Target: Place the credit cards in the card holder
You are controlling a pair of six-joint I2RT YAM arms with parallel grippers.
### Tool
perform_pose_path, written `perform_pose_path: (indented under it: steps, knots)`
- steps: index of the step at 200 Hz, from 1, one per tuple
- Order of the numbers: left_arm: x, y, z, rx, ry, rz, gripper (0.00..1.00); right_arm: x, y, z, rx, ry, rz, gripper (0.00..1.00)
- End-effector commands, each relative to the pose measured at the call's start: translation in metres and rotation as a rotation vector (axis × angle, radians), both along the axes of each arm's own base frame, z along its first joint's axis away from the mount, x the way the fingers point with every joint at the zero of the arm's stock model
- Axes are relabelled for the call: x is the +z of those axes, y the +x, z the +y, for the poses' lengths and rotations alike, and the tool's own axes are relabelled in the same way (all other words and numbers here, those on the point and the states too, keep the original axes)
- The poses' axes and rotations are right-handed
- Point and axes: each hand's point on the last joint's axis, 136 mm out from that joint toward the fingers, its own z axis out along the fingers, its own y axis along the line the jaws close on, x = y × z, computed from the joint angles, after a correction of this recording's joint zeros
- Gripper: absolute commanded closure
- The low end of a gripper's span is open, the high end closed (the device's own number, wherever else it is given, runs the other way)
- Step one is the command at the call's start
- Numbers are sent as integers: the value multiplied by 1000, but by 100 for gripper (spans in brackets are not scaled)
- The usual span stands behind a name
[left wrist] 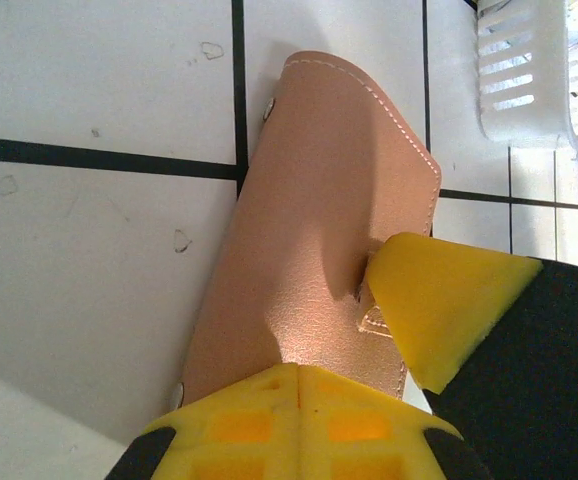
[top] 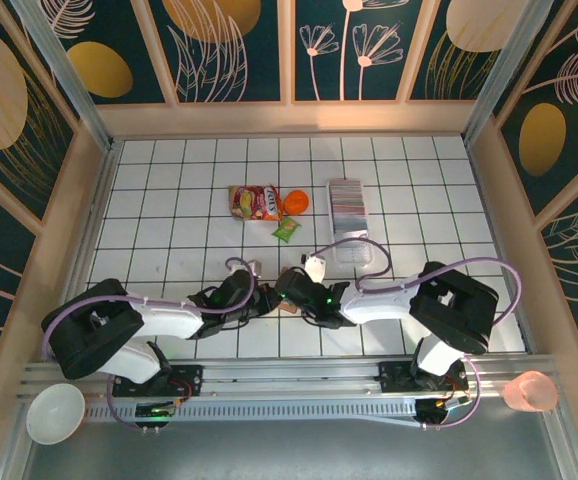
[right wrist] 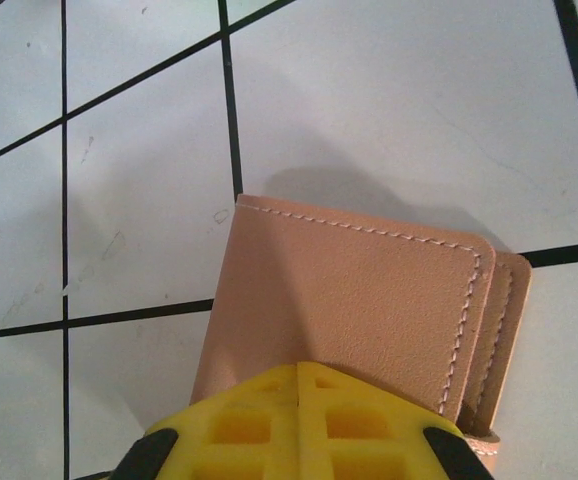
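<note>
The salmon-pink card holder (left wrist: pixel 319 220) lies folded shut on the white tiles, stitched edge showing (right wrist: pixel 359 300). In the top view it is a small brown patch (top: pixel 288 308) between the two arms. My left gripper (left wrist: pixel 299 385) is shut, its yellow tips over the holder's near edge (top: pixel 264 297). My right gripper (right wrist: pixel 299 375) is shut too, its tips meeting over the holder's other side (top: pixel 287 290). One of its yellow fingers (left wrist: pixel 439 300) touches the holder by the snap tab. The credit cards (top: pixel 347 205) stand as a striped row in a tray farther back.
The long white tray (top: pixel 350 252) holding the cards sits right of centre; its slotted end (left wrist: pixel 524 70) is near the holder. Snack packets (top: pixel 254 202), an orange item (top: pixel 296 202) and a green packet (top: pixel 286 230) lie behind. A white bowl (top: pixel 55 412) and pink cup (top: pixel 531 391) flank the rail.
</note>
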Motion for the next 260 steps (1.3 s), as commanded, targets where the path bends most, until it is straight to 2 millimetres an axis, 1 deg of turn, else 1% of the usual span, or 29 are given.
perform_pose_path:
  steps: [1,14,24,33,47,61,75,80,83,87,89,99,104,107,116,132,149,162,167,169,172,177,190,199,206,215,236,246,260]
  knots:
    - [-20,-22,21,-12,112,104,100,-43,-41,-24,109,-186,165,100]
    - [-10,-16,28,23,136,71,100,-16,-25,-10,100,-137,105,100]
    - [0,-11,34,46,156,43,97,5,-13,-3,90,-98,59,93]
    - [9,-6,42,77,180,11,87,25,-2,4,84,-58,14,84]
    - [25,2,55,125,223,-42,72,52,14,7,65,-13,-42,76]
    - [43,12,68,171,256,-97,61,80,26,7,56,21,-97,58]
    - [62,24,88,235,293,-152,42,110,39,2,42,54,-165,38]
    - [69,30,95,257,303,-174,34,122,45,-2,36,65,-192,35]
    - [74,34,99,270,309,-188,24,128,48,-5,29,72,-208,35]
    - [82,39,106,290,314,-210,5,137,53,-10,20,80,-231,34]
    - [85,42,109,300,318,-222,2,142,55,-12,20,85,-246,32]
    - [106,58,124,336,350,-308,1,167,68,-27,11,96,-331,25]
    - [119,66,131,351,365,-359,1,178,73,-38,-1,92,-372,19]
    - [126,71,136,362,382,-387,1,186,78,-47,-15,83,-408,12]
    - [148,85,152,415,442,-473,1,207,88,-65,-30,49,-517,3]
    - [188,106,183,539,553,-654,1,245,97,-109,-121,-55,-756,1]
    - [216,120,218,676,603,-782,1,267,104,-157,-223,-238,-943,1]
    - [225,128,242,758,603,-836,1,262,116,-194,-282,-298,-956,1]
    - [224,131,255,798,614,-842,1,257,119,-199,-258,-293,-943,1]
    - [223,132,259,816,617,-846,1,255,121,-206,-263,-292,-939,1]
    - [220,133,267,841,630,-843,1,253,122,-205,-228,-274,-940,1]
    - [211,135,279,875,651,-827,1,247,125,-219,-216,-263,-945,1]
    - [185,140,312,959,707,-739,1,234,123,-244,-204,-284,-986,1]
    - [165,143,328,975,729,-682,1,223,121,-265,-238,-333,-1008,1]
    - [149,143,337,979,761,-649,1,208,119,-280,-269,-376,-998,1]
    - [134,141,344,957,836,-646,1,191,118,-293,-276,-426,-983,1]
    - [108,137,353,913,947,-630,1,149,114,-303,-271,-484,-907,1]
    - [105,140,354,897,941,-616,1,133,111,-303,-250,-488,-885,1]
    - [115,143,345,858,892,-716,1,125,108,-303,-241,-478,-906,1]
